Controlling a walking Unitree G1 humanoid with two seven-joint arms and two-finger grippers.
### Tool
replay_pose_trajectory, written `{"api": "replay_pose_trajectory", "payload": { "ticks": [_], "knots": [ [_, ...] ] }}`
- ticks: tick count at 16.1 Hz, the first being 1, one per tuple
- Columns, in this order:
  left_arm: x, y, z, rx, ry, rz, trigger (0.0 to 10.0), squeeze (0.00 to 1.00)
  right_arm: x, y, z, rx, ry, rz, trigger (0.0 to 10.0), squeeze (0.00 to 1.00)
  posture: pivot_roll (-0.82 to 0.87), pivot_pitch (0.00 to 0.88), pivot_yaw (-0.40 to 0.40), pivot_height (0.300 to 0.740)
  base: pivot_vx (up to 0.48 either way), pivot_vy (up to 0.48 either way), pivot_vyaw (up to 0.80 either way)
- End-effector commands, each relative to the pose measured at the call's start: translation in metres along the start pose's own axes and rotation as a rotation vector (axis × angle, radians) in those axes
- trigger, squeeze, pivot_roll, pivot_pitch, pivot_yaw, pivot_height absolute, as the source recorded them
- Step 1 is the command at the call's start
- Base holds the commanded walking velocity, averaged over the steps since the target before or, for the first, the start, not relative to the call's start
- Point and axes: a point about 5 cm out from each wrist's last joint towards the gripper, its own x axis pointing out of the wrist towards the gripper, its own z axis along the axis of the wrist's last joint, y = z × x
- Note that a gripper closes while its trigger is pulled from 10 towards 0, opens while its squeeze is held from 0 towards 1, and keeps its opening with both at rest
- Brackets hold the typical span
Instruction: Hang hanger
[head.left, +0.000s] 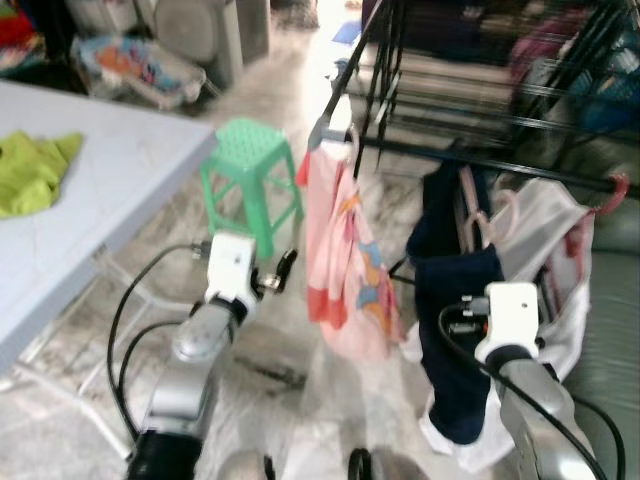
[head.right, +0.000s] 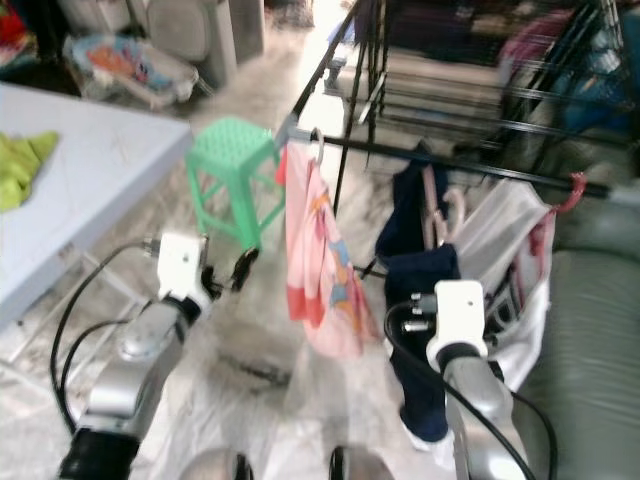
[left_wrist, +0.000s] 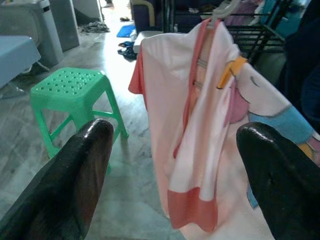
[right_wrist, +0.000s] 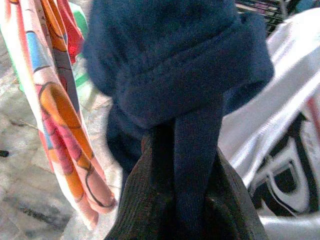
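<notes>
Across the back of the room we see a black drying rack (head.left: 470, 110), its front rail running from upper middle down toward the right. To our left stands a pale blue table (head.left: 90, 200) with a lime green cloth (head.left: 30, 172) lying on it, and beyond the table's corner a green plastic stool (head.left: 248, 165) sits on the marbled floor (head.left: 270, 350). At the far right we make out a grey-green sofa (head.right: 590, 330).

Two garments hang from the rack's front rail. A white shirt with dark print (head.left: 555, 270) hangs furthest right, beside a red hook (head.left: 615, 190). Just left of it is a navy blue garment (head.left: 455, 300) on a pink hanger (head.left: 478, 215), whose hook is below the rail. Further left, apart from the navy piece, a pink cartoon-print shirt (head.left: 345, 260) hangs from a pale hanger (head.left: 340, 140) near the rail's end.

Our right gripper (right_wrist: 190, 200) is raised to the lower part of the navy garment; in the right wrist view a fold of the dark blue fabric runs down between the two fingers, which are clamped onto it. Our left gripper (left_wrist: 175, 165) is held up in front of the pink shirt, not touching it, its black fingers (left_wrist: 75, 175) spread wide apart with the stool behind them.
</notes>
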Motion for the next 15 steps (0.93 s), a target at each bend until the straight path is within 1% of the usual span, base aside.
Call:
{"api": "replay_pose_trajectory", "payload": {
  "ticks": [1,11,13,15],
  "knots": [
    [0.0003,0.0005,0.0007,0.011,-0.001,0.004,10.0,0.00,0.0020,-0.0011,0.0113,0.008,-0.058,-0.002,10.0,0.00,-0.04,0.000,-0.002,0.740,-0.266,0.000,0.00],
    [-0.0010,-0.0002,-0.0003,0.011,0.003,0.005,10.0,0.00,0.0023,0.0018,0.0099,0.011,-0.049,0.021,10.0,0.00,-0.05,0.007,-0.004,0.740,-0.267,0.000,0.00],
    [-0.0012,-0.0009,0.0004,0.003,-0.007,0.001,10.0,0.00,0.0021,0.0024,0.0093,0.001,-0.047,0.034,10.0,0.00,-0.05,0.007,-0.005,0.740,0.000,0.000,0.00],
    [-0.0014,0.0000,0.0017,-0.005,-0.013,0.015,10.0,0.00,0.0013,0.0053,0.0117,-0.027,-0.067,0.066,10.0,0.00,-0.04,0.009,-0.006,0.740,0.000,0.000,0.80]
  ]
}}
